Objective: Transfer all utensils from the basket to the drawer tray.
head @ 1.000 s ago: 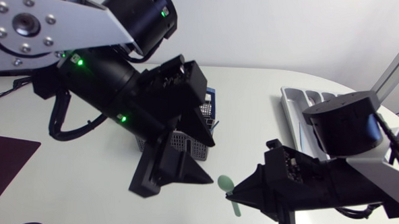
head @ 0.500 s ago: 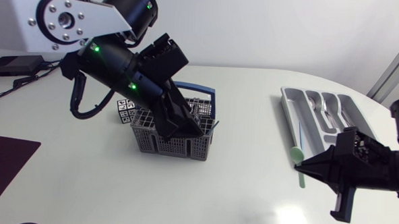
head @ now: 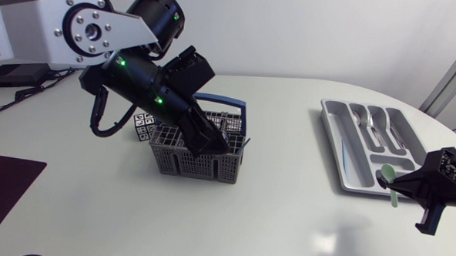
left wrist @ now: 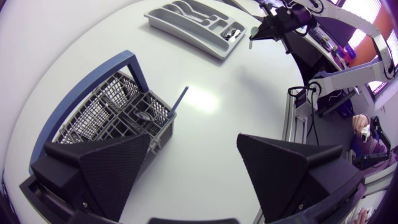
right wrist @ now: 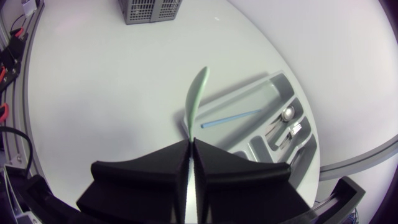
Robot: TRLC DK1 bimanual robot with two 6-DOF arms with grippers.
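The white table (head: 289, 146) fills my screens. Nearest on my right wrist camera, the right gripper (right wrist: 189, 142) is clamped on the handle of a pale green spoon (right wrist: 194, 99), fingers pressed tight together. The spoon sticks straight out ahead of the fingertips, bowl leading. Just past it lies the drawer tray (head: 331, 140). From overhead the spoon hangs above the tray's near end, bowl over the tray and handle trailing back toward my gripper.

That is the relation I care about. The spoon's long axis looks roughly in line with the compartments from above, but on the wrist camera it seems to cross the thin blue stick (right wrist: 230, 117) lying in one slot. I judge a small wrist turn may be needed before I lower and let go. Metal cutlery sits in the slots beyond.

Farther off, well apart from the tray, the basket (head: 199, 161) stands under my left arm. The left gripper (left wrist: 194, 143) is spread wide and holds nothing, one finger over the basket, where a blue-handled utensil (left wrist: 179, 102) stands upright.
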